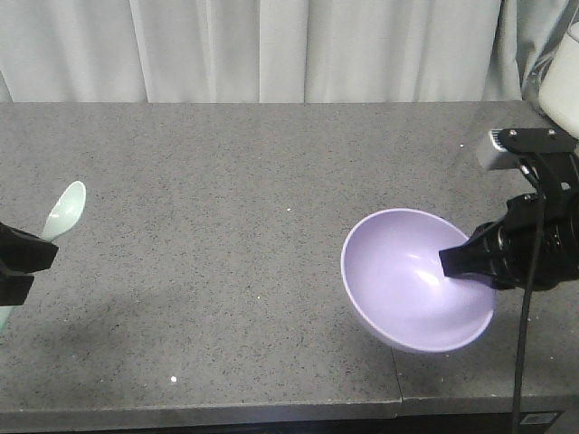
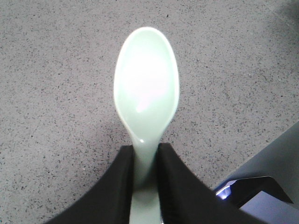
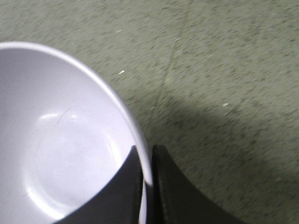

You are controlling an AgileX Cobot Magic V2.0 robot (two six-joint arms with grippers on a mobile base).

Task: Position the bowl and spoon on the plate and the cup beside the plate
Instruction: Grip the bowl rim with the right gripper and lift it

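Note:
The lavender bowl (image 1: 407, 276) hangs tilted above the table at the right, its rim pinched by my right gripper (image 1: 457, 264). In the right wrist view the bowl (image 3: 60, 140) fills the left side, and the right gripper (image 3: 145, 161) has one finger inside the rim and one outside. At the far left my left gripper (image 1: 32, 249) is shut on the handle of the mint-green spoon (image 1: 65, 210), scoop pointing up and away. In the left wrist view the spoon (image 2: 147, 88) sticks out from the left gripper (image 2: 145, 156). Plate and cup are out of view.
The grey speckled table (image 1: 226, 181) has a seam (image 1: 395, 380) near the front right. Curtains hang behind the far edge. A white object (image 1: 563, 68) stands at the far right corner.

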